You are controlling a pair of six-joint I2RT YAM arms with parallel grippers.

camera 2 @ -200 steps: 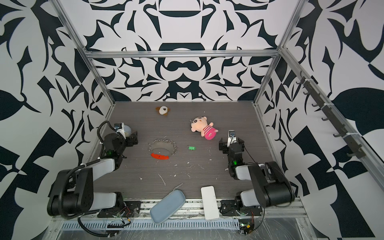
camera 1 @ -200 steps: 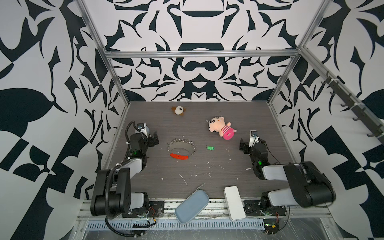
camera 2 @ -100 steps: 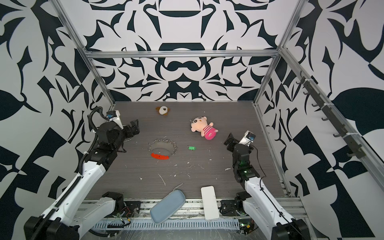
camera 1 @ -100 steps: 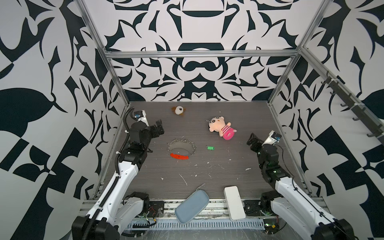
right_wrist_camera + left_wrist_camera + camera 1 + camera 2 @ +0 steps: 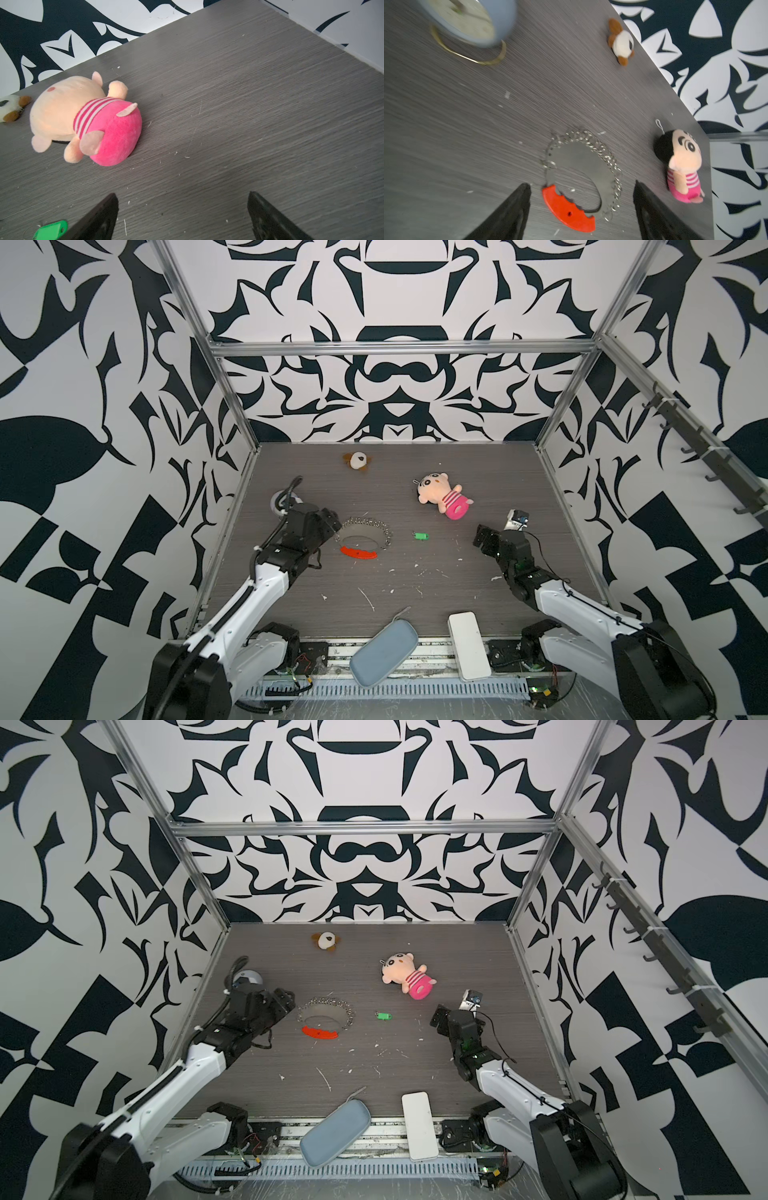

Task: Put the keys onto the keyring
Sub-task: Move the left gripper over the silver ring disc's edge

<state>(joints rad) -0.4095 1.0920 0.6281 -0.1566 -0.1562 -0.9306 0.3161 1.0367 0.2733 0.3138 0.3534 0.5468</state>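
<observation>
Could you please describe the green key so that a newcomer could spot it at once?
On the grey table, find the pink-bottomed plush doll near the back. In front of it, between the keyring with its red segment and the right end effector, lies the green key: tiny, blocky, the only bright green thing there.

Both arms have been swung back at the elbows, the grippers still out over the table. The left gripper (image 5: 333,526) has been brought just beside the left edge of the keyring (image 5: 359,552), jaws apart. The right gripper (image 5: 481,536) has barely moved, still well to the right of the green key.
</observation>
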